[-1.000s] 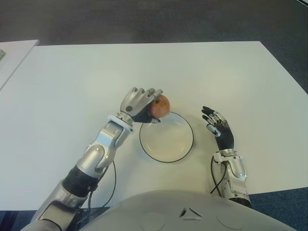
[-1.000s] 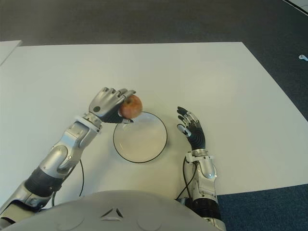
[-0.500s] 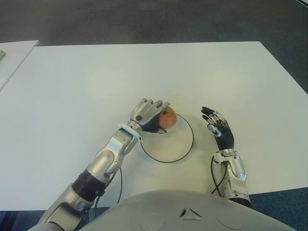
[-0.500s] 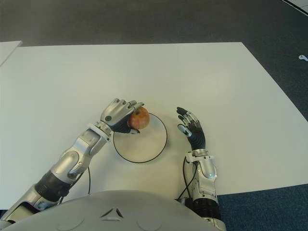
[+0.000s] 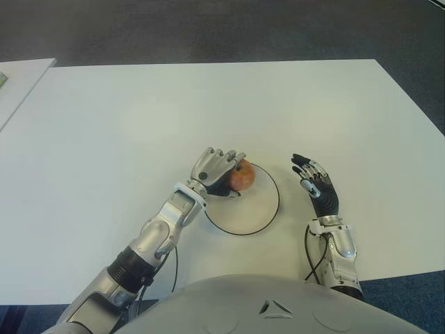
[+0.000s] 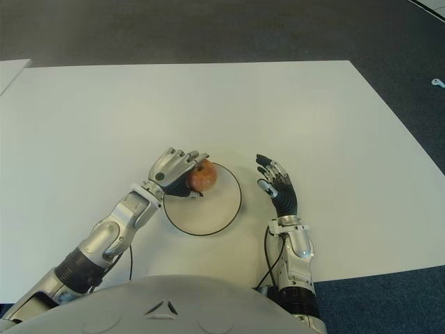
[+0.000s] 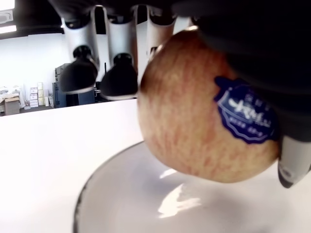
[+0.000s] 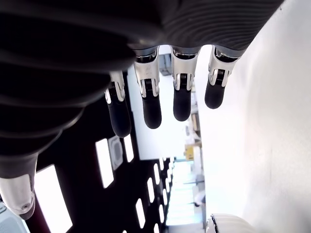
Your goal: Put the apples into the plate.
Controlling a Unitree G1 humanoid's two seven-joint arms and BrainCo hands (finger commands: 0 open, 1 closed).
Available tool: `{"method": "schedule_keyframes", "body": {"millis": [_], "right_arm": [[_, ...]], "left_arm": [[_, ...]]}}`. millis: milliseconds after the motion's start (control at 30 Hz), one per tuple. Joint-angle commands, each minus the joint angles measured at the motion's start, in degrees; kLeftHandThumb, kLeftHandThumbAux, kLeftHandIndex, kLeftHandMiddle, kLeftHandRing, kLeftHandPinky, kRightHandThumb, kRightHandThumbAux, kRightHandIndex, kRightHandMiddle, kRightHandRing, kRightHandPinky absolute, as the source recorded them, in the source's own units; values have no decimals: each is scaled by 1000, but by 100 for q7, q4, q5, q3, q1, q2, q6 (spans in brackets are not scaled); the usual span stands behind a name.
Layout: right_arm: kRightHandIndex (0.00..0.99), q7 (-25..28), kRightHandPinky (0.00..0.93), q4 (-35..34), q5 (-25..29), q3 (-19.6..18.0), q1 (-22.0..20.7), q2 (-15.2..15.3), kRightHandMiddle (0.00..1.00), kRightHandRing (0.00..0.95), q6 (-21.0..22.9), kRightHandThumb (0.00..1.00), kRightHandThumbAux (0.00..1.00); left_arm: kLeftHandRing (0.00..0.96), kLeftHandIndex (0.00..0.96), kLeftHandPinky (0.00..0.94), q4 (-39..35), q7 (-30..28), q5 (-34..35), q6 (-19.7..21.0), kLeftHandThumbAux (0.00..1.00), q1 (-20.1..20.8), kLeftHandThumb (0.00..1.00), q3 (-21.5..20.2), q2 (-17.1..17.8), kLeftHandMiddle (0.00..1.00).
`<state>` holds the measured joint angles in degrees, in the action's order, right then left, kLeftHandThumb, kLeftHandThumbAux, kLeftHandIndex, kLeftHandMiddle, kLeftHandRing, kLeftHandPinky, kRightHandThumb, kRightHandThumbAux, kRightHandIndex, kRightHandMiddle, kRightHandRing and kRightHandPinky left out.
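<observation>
The apple (image 5: 241, 175) sits in the curled fingers of the left hand (image 5: 217, 170), above the far part of the plate (image 5: 261, 216), close to its rim. In the left wrist view it hangs just over the plate's floor. Released this near the edge, it could roll out onto the bench (image 5: 139, 118). The right hand (image 5: 316, 186), fingers spread and empty, shows right of the plate.
</observation>
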<state>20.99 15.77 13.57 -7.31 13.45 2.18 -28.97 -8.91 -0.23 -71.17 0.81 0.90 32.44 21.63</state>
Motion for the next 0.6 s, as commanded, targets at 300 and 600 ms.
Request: {"method": "schedule_keyframes", "body": {"millis": [300,600], "right_arm": [[286,-132,157,561,88,78,525,-305,226,156,346,296,554],[286,-130,157,587,104,63,480,-291,229,161,366,294,560]], "left_arm": [[829,448,829,-35,-274,-109,74,685,-51,747,126,-42,812],[825,447,829,55,63,-67,81,686,-118,747,148,-114,809]]}}
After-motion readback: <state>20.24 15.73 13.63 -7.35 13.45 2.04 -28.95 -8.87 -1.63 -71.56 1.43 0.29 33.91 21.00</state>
